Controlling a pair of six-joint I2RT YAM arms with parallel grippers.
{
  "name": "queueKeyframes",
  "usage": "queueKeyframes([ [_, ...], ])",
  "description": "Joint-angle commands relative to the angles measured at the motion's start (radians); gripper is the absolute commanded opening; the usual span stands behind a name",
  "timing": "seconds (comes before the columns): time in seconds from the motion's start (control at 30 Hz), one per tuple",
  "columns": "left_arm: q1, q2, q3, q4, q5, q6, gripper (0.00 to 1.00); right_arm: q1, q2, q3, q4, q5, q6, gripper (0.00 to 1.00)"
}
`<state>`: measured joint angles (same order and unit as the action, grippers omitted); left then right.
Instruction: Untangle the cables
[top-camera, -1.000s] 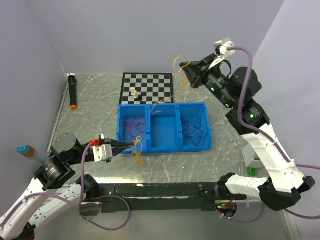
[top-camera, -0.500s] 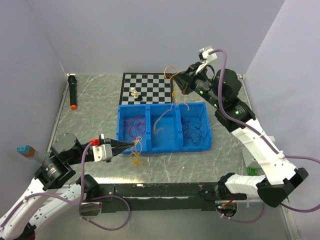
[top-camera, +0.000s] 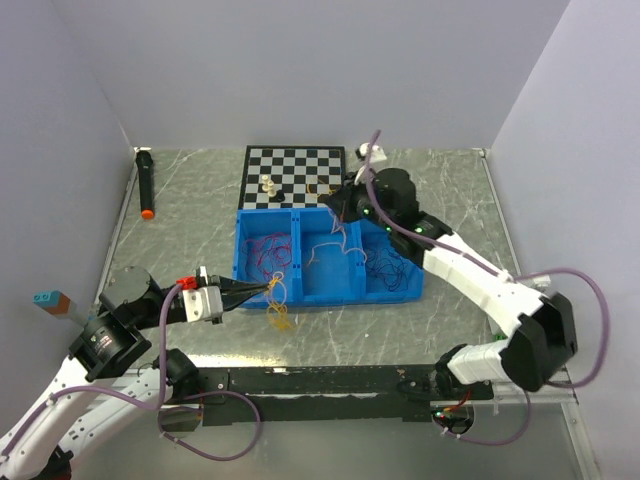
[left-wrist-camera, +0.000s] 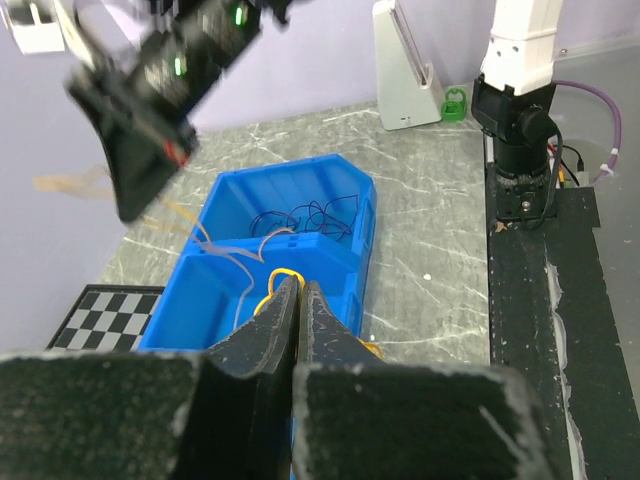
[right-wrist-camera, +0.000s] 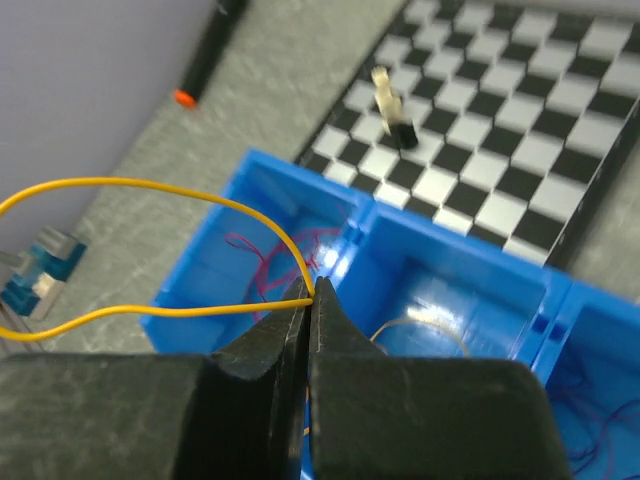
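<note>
The cables lie sorted in a blue three-part bin (top-camera: 327, 292): magenta wires (top-camera: 262, 250) on the left, a pale strand (top-camera: 335, 245) in the middle, dark wires (top-camera: 390, 265) on the right. At the bin's front left corner my left gripper (top-camera: 268, 290) is shut on a yellow wire (left-wrist-camera: 281, 273), and a yellow tangle (top-camera: 279, 314) hangs below it onto the table. My right gripper (top-camera: 338, 208) hovers over the bin's back edge. Its tips (right-wrist-camera: 312, 290) are shut on a thin yellow wire (right-wrist-camera: 150, 185) that loops out to the left.
A chessboard (top-camera: 295, 175) with two small pieces (top-camera: 270, 185) lies behind the bin. A black marker with an orange tip (top-camera: 146, 183) rests at the far left. A teal and brown block (top-camera: 50, 300) sits by the left arm. A white stand (left-wrist-camera: 405, 75) is at the right.
My right arm has swung down and leftward from high at the back right to just over the bin, carrying the yellow wire. The left gripper has stayed put.
</note>
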<state>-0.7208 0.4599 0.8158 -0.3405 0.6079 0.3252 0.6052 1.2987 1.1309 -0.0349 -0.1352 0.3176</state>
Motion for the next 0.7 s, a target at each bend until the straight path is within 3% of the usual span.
queueKeyframes([
  [0.0,0.012,-0.009,0.006,0.047,0.032,-0.023,0.05,0.008,0.060,-0.017,0.141,0.042,0.095,0.00],
  [0.37,0.023,-0.021,0.000,0.054,0.033,-0.029,0.05,0.083,0.214,-0.029,0.038,0.291,0.176,0.00],
  [0.5,0.023,-0.020,0.005,0.060,0.035,-0.035,0.06,0.160,0.321,0.019,-0.074,0.396,0.202,0.00],
  [0.67,0.026,-0.009,0.032,0.048,0.038,-0.041,0.06,0.165,0.361,0.055,-0.180,0.457,0.287,0.00],
])
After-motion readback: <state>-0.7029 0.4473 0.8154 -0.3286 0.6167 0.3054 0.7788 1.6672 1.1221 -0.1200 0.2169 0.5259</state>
